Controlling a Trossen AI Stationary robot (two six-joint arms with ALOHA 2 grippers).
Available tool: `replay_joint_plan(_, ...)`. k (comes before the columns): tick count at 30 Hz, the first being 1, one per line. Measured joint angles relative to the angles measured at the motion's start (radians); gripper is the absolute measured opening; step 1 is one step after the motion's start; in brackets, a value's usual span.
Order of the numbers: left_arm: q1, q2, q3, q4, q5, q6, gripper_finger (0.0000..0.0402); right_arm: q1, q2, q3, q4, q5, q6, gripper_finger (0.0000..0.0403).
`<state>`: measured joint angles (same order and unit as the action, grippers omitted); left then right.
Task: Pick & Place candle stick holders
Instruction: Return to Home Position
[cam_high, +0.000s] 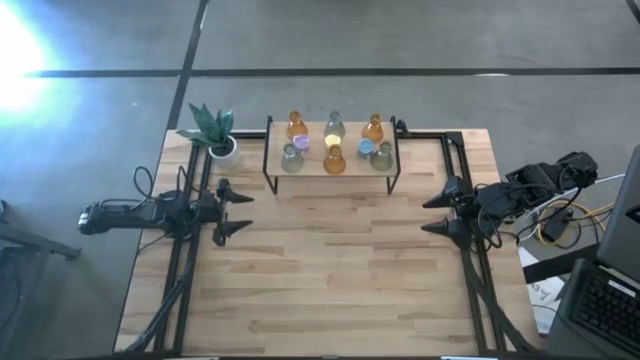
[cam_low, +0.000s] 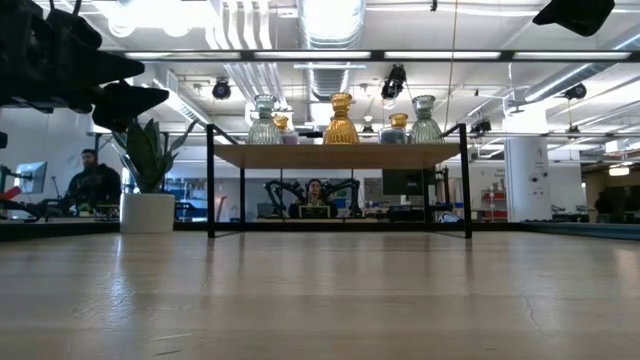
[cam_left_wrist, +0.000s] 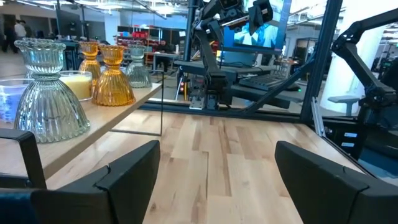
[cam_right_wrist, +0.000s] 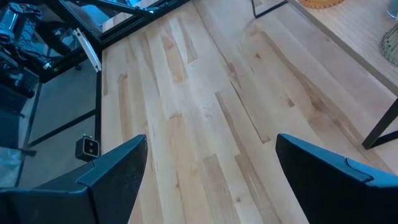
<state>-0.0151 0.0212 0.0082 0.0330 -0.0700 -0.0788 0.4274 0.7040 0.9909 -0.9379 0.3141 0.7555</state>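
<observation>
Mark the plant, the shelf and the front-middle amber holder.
plant (cam_high: 212, 124), high view, on its leaves.
shelf (cam_low: 340, 155), low view, on the front edge of its board.
amber holder (cam_low: 341, 120), low view, on its ribbed bulb.

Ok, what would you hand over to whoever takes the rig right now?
Left gripper: open, empty, at the left of the table, near the potted plant.
Right gripper: open, empty, at the right side.
Candle stick holders: all those in view stand upright on the small shelf at the far edge; none shows on the table itself.
Done: placing, as far as visible.
Left: probably only parking both arms at home.
</observation>
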Motion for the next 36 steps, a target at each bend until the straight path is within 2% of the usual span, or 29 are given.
replay_joint_plan(13, 0.000, 0.000, 0.000, 0.001, 0.000, 0.000, 0.0323, 0.000, -0.002, -0.001, 0.028, -0.006, 0.006, 0.0347)
replay_joint_plan(16, 0.000, 0.000, 0.000, 0.001, 0.000, 0.000, 0.0323, 0.000, 0.001, -0.002, 0.189, 0.040, -0.113, 0.0352)
replay_joint_plan(19, 0.000, 0.000, 0.000, 0.001, 0.000, 0.000, 0.0323, 0.000, 0.032, -0.033, 0.453, 0.068, -0.472, 0.0355)
replay_joint_plan(21, 0.000, 0.000, 0.000, 0.001, 0.000, 0.000, 0.0323, 0.000, 0.052, -0.079, 0.651, 0.035, -0.708, 0.0357)
replay_joint_plan(24, 0.000, 0.000, 0.000, 0.001, 0.001, 0.000, 0.0323, -0.005, 0.062, -0.180, 0.889, -0.022, -0.887, 0.0357)
replay_joint_plan(26, 0.000, 0.000, 0.000, 0.000, 0.001, 0.000, 0.0323, -0.020, 0.048, -0.260, 1.011, -0.057, -0.909, 0.0357)
replay_joint_plan(29, 0.000, 0.001, 0.000, -0.001, 0.003, 0.000, 0.0323, -0.062, 0.018, -0.384, 1.104, -0.121, -0.873, 0.0357)
replay_joint_plan(33, 0.000, 0.002, 0.000, -0.002, 0.003, 0.000, 0.0323, -0.132, -0.068, -0.511, 1.164, -0.225, -0.870, 0.0357)
replay_joint_plan(36, 0.000, 0.002, 0.000, -0.003, 0.003, 0.000, 0.0323, -0.176, -0.151, -0.594, 1.156, -0.245, -0.877, 0.0357)
